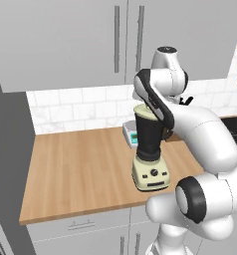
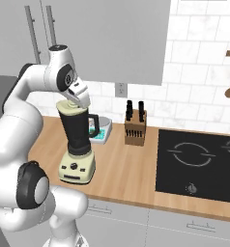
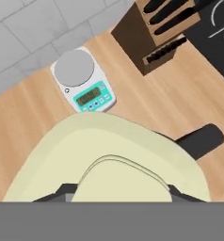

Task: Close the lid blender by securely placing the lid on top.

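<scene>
Sitting on top of the blender [image 2: 78, 144], the lid [image 3: 109, 160] covers the rim of the dark jar, which stands upright on its cream base near the front of the wooden table [image 1: 75, 169]. The gripper [image 2: 74, 100] hangs directly over the lid, its tips just showing on either side of the raised centre knob in the hand view; whether the jaws are clamped on the knob or slightly apart from it I cannot tell. Behind the blender lies a small kitchen scale [image 3: 83, 81] with a teal display, and a brown knife block [image 2: 135, 127] stands to its right, beside the black cooktop [image 2: 199, 164].
</scene>
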You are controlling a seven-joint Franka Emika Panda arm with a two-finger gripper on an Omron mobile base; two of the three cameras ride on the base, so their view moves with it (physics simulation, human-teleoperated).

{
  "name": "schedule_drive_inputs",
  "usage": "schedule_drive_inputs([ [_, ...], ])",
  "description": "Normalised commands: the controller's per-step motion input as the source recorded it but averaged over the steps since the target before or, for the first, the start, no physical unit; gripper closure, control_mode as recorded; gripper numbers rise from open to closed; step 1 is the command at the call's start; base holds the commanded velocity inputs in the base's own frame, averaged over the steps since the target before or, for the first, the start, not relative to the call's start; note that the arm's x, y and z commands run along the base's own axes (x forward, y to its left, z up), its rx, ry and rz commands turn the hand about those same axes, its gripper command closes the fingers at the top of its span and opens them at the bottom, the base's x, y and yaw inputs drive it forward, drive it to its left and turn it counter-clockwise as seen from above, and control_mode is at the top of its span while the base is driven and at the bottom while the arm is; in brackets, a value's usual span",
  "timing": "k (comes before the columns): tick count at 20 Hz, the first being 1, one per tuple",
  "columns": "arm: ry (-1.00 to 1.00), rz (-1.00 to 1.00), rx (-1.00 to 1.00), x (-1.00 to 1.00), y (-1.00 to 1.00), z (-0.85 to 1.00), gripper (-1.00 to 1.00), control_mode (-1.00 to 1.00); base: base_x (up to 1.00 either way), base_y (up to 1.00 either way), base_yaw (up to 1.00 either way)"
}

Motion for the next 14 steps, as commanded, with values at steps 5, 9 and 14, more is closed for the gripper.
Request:
schedule_drive_inputs([
  [5,0.00,0.27,-0.01,-0.07,0.22,-0.84,1.00,-1.00,0.00,0.00,0.00],
  [9,0.00,0.27,-0.03,-0.03,0.24,-0.98,1.00,-1.00,0.00,0.00,0.00],
  [14,0.01,0.26,-0.04,0.00,0.24,-1.00,1.00,-1.00,0.00,0.00,0.00],
])
